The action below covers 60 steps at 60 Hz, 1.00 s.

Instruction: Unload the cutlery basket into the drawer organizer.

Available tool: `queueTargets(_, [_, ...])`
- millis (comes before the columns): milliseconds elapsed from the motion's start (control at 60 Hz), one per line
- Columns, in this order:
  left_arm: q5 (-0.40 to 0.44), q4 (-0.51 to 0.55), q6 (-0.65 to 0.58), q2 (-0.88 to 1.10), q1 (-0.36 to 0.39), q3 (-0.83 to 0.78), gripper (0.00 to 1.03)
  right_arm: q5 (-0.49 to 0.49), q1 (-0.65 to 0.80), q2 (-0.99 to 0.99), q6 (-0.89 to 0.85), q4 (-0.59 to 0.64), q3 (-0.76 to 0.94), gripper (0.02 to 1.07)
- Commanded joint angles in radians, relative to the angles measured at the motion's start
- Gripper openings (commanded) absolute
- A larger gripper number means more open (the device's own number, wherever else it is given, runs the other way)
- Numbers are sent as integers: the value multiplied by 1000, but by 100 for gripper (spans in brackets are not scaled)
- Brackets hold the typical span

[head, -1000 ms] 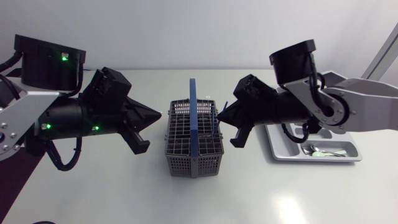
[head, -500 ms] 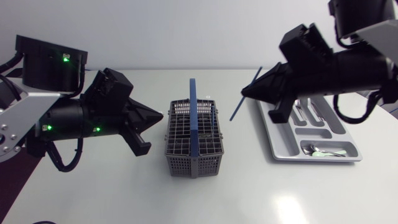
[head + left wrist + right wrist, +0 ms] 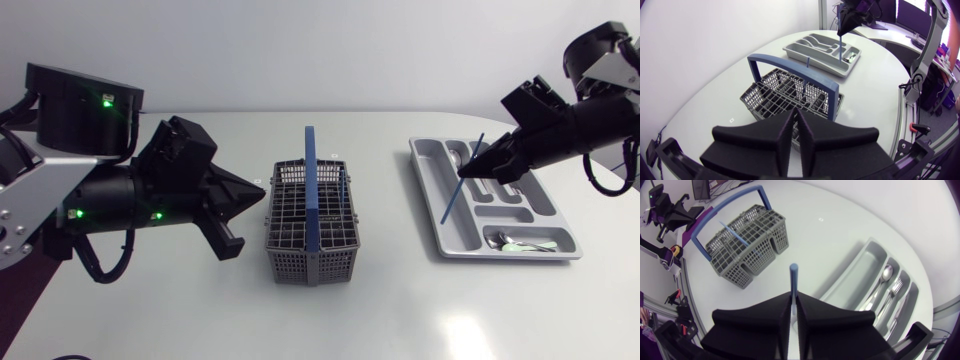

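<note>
Our right pincer (image 3: 468,172) clamps a blue stick (image 3: 450,203) over the organizer (image 3: 510,257); our left pincer (image 3: 795,116), closed empty, sits at nine o'clock of the basket (image 3: 290,264).

dark grey grid-patterned basket (image 3: 300,266) with a blue handle (image 3: 311,180), a pale grey organizer (image 3: 438,168), and a plain blue utensil (image 3: 452,198).

Left tool (image 3: 258,188) and right tool (image 3: 466,171) both closed.

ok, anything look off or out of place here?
Nothing stands out. The cutlery basket stands upright, the drawer organizer lies flat, and the right gripper holds a blue stick slanted over the organizer. Nothing looks spilled or damaged.
</note>
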State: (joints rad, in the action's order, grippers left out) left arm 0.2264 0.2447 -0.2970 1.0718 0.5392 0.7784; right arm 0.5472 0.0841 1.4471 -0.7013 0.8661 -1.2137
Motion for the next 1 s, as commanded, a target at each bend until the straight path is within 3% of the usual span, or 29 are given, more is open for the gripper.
queueTargets(0, [-6,2,-17,-13,7,-31,10,-12,23,72,-33,24,-32,8])
queueTargets(533, [-10,2,-16,-13,16,-33,10,-113,52,391,-1,36,-165,8])
queueTargets(983, [-10,1,-16,-10,18,-41,10,-127,75,677,118,7,-389,11])
